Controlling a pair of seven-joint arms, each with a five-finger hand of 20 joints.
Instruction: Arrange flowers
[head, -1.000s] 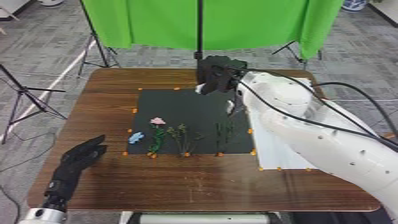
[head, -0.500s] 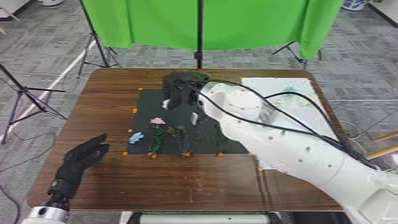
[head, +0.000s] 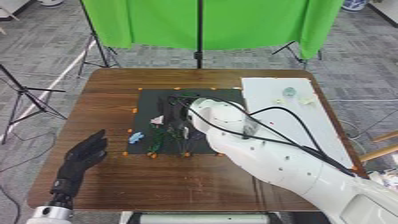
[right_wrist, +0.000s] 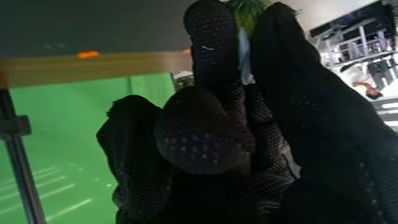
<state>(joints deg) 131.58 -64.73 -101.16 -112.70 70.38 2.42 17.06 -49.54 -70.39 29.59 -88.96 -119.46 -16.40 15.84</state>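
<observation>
Nearest me, my left hand (head: 82, 156) is over the brown wooden table (head: 107, 107) at its left side, fingers open and loosely extended, with nothing in them. Farther in lies the black mat (head: 149, 102), orange tabs along its edges. Green leafy stems (head: 155, 144) lie across its near part, a small light-blue blossom (head: 136, 137) just beside them at the left edge. The pink flower (head: 157, 120) is slightly farther out. I've got my right hand (head: 171, 107) low over the mat, close beside that flower; I can't tell whether they touch. From the wrist I see some fingers reaching out straight and others bent in toward the palm. A green tuft (right_wrist: 247, 7) shows between the straight ones at their tips, but I can't tell whether I have hold of it. Over to the right, the white sheet (head: 266, 90) carries a pale green piece (head: 290, 92) and a pale yellowish one. Beyond the table hangs the green curtain (head: 147, 25).
</observation>
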